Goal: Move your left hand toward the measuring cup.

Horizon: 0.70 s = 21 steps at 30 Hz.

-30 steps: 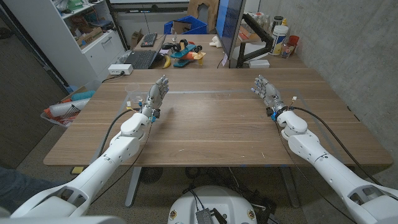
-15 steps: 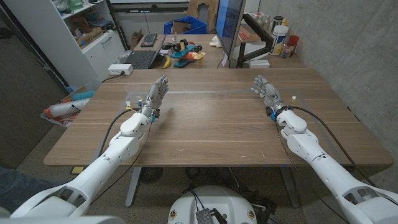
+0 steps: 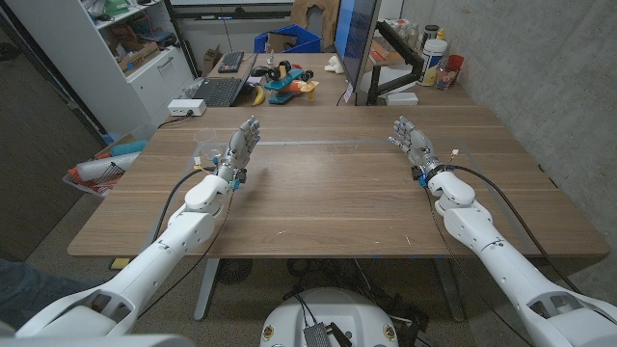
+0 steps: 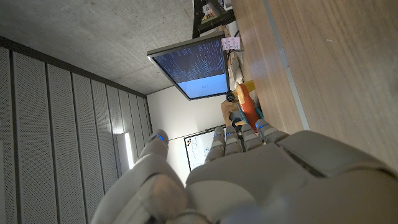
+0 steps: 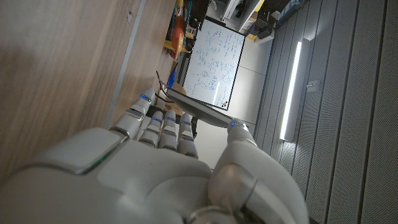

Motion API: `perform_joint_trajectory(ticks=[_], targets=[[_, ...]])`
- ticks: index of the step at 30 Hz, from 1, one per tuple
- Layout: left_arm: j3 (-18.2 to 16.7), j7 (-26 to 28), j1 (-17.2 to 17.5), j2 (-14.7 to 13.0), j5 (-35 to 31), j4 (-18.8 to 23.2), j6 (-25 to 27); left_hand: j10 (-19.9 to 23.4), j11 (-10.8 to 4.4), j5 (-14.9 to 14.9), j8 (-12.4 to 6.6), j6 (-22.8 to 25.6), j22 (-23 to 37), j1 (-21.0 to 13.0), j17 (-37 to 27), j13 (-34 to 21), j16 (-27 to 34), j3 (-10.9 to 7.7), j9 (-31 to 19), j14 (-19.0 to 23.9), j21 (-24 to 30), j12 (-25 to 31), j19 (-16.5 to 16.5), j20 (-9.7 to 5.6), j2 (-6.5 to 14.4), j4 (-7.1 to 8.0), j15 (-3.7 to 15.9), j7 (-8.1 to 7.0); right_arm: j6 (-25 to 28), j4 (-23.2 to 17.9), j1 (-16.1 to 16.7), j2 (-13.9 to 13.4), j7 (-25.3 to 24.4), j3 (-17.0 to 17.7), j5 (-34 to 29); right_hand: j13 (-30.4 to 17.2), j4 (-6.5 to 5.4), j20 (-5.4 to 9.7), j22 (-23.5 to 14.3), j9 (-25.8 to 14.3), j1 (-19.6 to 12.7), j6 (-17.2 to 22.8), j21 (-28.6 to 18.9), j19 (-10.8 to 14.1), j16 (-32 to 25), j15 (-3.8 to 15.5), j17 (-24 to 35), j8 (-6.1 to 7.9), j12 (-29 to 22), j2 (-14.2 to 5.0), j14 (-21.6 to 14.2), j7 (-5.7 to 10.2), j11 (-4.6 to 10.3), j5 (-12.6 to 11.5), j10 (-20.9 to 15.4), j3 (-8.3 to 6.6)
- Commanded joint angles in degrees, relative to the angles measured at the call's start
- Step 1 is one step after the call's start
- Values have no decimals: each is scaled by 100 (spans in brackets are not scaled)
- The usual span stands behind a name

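Almost no displacement was recorded against the earlier frames: both hands were found at the same stations. The left hand [image 3: 241,147] was seen over the left part of the wooden surface [image 3: 328,193], fingers extended and apart, nothing held. The right hand [image 3: 412,143] was seen over the right part, likewise spread and unloaded. A clear object, possibly the measuring cup [image 3: 205,151], was noted just beside the left hand on its outer side; its identity could not be confirmed.
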<state>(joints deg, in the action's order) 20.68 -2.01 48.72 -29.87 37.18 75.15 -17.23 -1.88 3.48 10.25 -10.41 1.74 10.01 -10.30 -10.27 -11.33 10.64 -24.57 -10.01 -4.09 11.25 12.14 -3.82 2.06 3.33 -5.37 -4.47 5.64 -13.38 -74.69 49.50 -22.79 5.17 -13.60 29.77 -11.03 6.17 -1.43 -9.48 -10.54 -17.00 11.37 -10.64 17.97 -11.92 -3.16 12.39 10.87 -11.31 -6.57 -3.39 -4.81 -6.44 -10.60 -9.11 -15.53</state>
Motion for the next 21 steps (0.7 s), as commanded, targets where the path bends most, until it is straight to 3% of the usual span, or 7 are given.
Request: perform_joint_trajectory(ticks=[1,21], targets=[[-18,60,87,-124,-70,237,44,-5,48,34,-33,-4,32,-41,-13,-13,14,-18,-23,6,21,19,-47,33,4,-16,-67,48,44,-13,49,86,65,105,-99,-10,13,-8,-28,-16,-68,30,-37,54,-40,14,25,34,-23,-7,-43,-6,-10,-36,-57,-26],[-138,375,360,-394,-262,649,66,-3,44,33,-33,0,33,-46,-14,-14,18,-12,-24,21,23,19,-42,48,15,-25,-65,42,13,57,43,138,180,176,-124,-10,13,-7,-28,-17,-65,33,-37,57,-42,15,27,31,-22,-13,-46,1,-15,-35,-59,-17]])
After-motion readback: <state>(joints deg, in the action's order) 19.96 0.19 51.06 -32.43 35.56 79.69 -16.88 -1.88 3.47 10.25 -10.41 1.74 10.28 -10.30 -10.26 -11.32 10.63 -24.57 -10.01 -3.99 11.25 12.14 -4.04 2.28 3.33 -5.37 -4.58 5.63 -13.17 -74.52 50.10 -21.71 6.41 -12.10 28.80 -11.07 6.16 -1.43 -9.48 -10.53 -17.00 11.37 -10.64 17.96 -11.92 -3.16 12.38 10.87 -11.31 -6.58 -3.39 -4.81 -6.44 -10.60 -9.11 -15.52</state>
